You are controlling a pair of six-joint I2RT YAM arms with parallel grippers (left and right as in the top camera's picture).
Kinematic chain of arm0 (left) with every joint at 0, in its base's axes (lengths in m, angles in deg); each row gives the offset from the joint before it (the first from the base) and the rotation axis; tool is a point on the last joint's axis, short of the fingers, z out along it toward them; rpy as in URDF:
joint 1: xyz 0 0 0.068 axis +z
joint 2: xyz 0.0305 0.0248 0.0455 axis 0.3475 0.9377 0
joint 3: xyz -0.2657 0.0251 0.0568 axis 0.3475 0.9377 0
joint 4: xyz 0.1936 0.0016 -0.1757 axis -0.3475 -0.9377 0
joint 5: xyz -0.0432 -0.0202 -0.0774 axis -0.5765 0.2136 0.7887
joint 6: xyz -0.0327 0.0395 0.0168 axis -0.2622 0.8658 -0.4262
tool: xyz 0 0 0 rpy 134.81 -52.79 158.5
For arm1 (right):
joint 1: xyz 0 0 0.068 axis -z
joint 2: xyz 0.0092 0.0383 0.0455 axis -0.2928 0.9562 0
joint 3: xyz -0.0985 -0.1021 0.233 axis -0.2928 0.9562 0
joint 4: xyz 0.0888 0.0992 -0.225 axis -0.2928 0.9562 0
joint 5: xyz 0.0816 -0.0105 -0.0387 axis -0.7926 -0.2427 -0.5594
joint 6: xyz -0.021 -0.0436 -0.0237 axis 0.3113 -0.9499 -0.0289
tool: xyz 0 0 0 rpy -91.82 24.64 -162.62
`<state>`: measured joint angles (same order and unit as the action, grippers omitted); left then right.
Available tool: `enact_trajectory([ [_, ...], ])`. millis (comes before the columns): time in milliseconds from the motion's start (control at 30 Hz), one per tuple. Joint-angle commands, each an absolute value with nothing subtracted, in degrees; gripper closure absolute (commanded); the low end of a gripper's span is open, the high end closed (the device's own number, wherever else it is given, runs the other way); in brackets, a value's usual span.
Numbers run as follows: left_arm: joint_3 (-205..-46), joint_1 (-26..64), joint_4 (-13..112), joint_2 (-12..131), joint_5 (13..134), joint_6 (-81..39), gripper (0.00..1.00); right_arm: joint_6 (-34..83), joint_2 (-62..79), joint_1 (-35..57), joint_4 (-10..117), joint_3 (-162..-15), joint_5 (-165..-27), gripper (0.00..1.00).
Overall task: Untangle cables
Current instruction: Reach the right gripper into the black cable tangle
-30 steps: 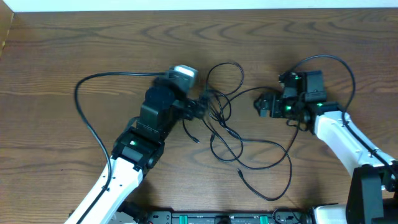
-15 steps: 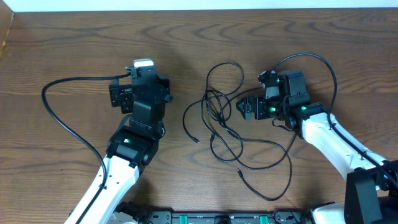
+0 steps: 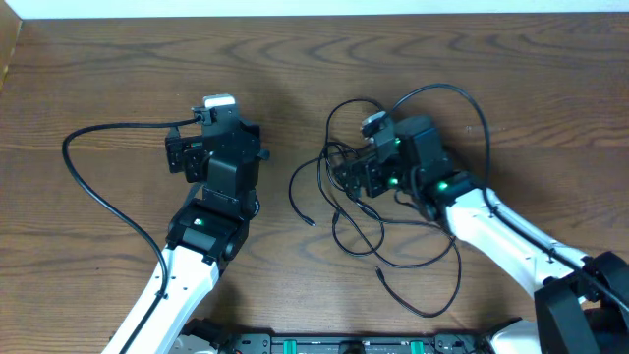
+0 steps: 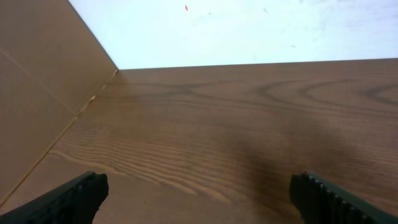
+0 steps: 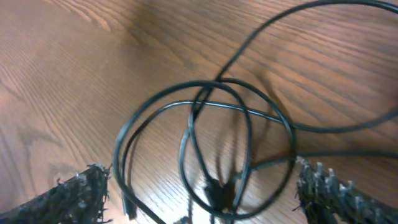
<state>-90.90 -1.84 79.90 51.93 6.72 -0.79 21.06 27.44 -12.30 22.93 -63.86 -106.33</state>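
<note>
Cables (image 3: 354, 208) lie tangled at centre, loose ends trailing toward 6 o'clock. Right gripper (image 5: 202, 193), jaws apart, hovers over the knot. Left gripper (image 4: 199, 198), apart and empty, sits at 9 o'clock. Pinching several strands together would likely tighten the tangle.

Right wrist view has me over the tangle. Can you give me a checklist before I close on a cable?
1. Right gripper open: ok.
2. Cables between its fingers: not yet, loops lie below the gap.
3. Single strand isolated: not ok, several strands cross there.
4. Left gripper open, empty, away from the cables: ok.
5. Fingertip height above the table: cannot tell.
</note>
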Motion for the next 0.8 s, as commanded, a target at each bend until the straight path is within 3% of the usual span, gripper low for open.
enact_trajectory([
  [0,-91.68,-1.60,79.85,51.89,5.12,-0.24,0.02,20.47,28.44,-15.29,21.67,-63.77,-99.05,0.05],
  [433,-91.68,-1.60,79.85,51.89,5.10,-0.24,0.02,24.04,42.21,-18.55,7.22,-63.77,-97.17,0.12],
  [767,-91.68,-1.60,79.85,51.87,5.12,-0.26,0.02,25.19,45.84,-18.55,2.23,-63.77,-98.22,0.54],
])
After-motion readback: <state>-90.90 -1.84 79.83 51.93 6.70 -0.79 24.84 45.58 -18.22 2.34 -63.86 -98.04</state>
